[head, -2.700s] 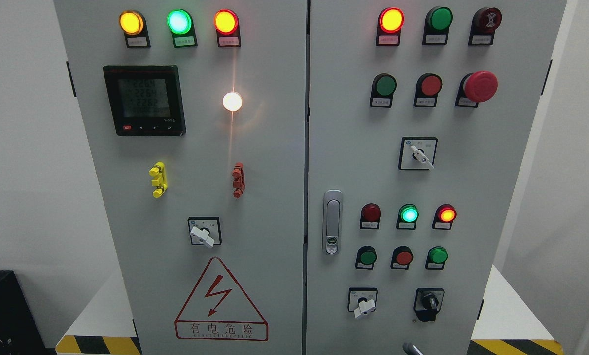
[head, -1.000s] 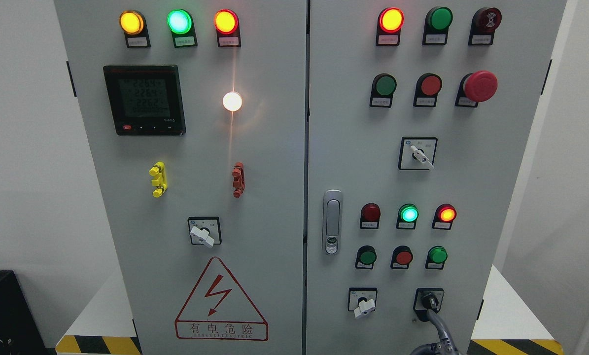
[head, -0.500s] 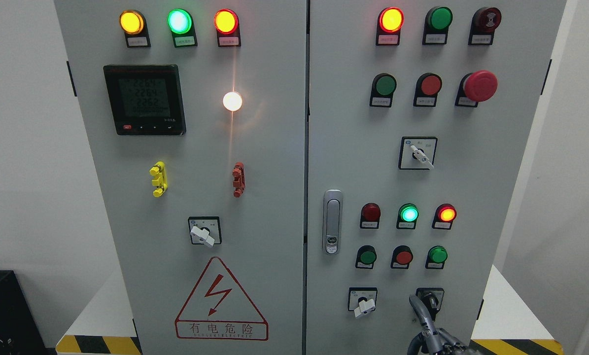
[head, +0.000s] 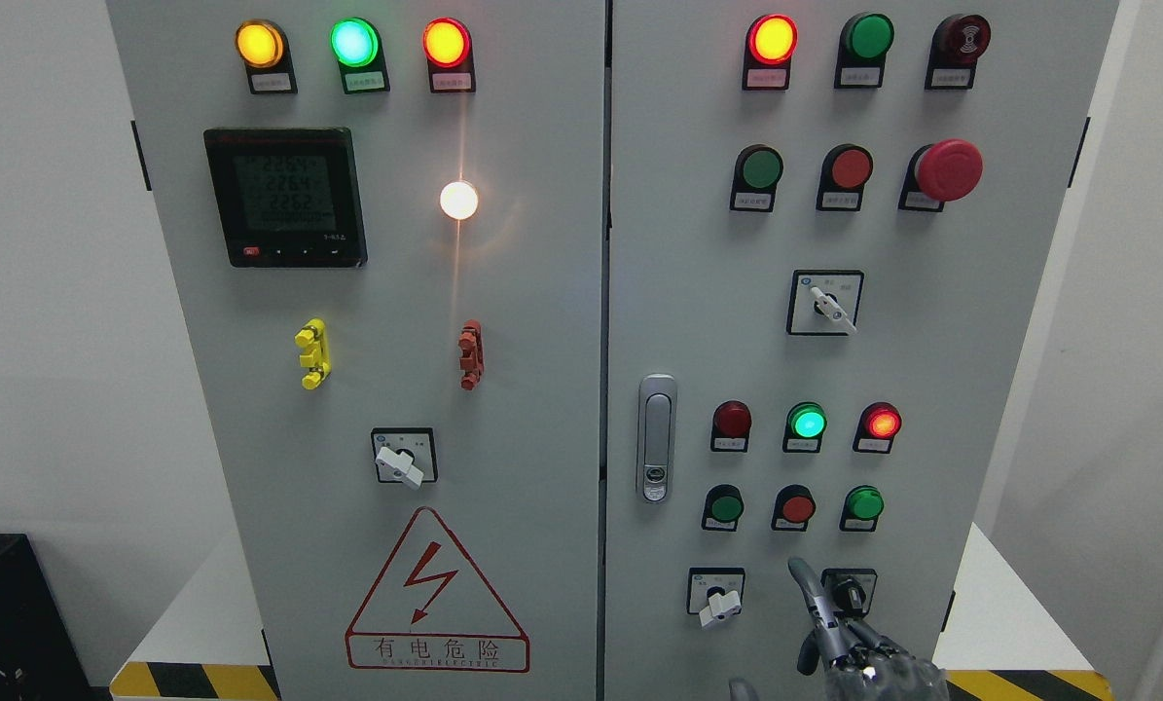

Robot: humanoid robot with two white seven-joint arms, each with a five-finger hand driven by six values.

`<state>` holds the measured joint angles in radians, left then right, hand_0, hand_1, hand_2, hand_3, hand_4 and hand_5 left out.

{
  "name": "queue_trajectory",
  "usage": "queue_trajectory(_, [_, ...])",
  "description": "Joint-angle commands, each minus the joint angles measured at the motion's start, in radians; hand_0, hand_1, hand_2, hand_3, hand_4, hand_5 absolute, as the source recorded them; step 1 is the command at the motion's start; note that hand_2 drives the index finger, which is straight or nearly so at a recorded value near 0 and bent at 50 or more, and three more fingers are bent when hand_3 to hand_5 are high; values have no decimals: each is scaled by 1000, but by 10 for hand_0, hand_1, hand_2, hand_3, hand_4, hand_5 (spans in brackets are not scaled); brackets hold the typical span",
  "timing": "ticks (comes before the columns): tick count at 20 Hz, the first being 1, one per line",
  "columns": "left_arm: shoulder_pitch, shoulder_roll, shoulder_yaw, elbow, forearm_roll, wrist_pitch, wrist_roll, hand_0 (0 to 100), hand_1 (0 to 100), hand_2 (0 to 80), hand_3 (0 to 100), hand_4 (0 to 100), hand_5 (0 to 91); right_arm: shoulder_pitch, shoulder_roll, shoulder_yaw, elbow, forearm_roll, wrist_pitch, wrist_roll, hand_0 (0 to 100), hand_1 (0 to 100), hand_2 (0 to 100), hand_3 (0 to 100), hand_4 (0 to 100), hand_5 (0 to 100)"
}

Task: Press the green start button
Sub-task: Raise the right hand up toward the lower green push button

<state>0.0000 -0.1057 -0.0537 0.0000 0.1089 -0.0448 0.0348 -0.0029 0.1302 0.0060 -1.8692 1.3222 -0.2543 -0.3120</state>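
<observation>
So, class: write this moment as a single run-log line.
right hand: low, one finger raised | green buttons: unpressed | left hand: unseen

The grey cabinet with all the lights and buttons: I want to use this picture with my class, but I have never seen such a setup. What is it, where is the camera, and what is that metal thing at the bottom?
This is an electrical control cabinet with two doors, seen from a camera on a humanoid robot's head, looking straight at it. The doors carry lit indicator lamps, push buttons, rotary switches, a digital meter, a red mushroom-shaped stop button and a red triangular warning sign. The metal thing at the bottom right is the robot's right hand, with one finger pointing upward beside a black rotary switch. It holds nothing. Just above the finger is a row of three buttons: green, red and green. The finger touches none of them. No other hand can be made out clearly.
</observation>
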Motion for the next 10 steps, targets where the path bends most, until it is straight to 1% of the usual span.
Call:
queue_trajectory(1, [-23, 0, 0, -28, 0, 0, 1, 120, 556, 0, 0, 0, 0, -66, 3, 31, 116, 32, 10, 5, 368, 311, 0, 770, 774, 886])
queue_trajectory(10, [-23, 0, 0, -28, 0, 0, 1, 120, 556, 0, 0, 0, 0, -123, 5, 42, 166, 43, 26, 13, 366, 308, 0, 757, 780, 904])
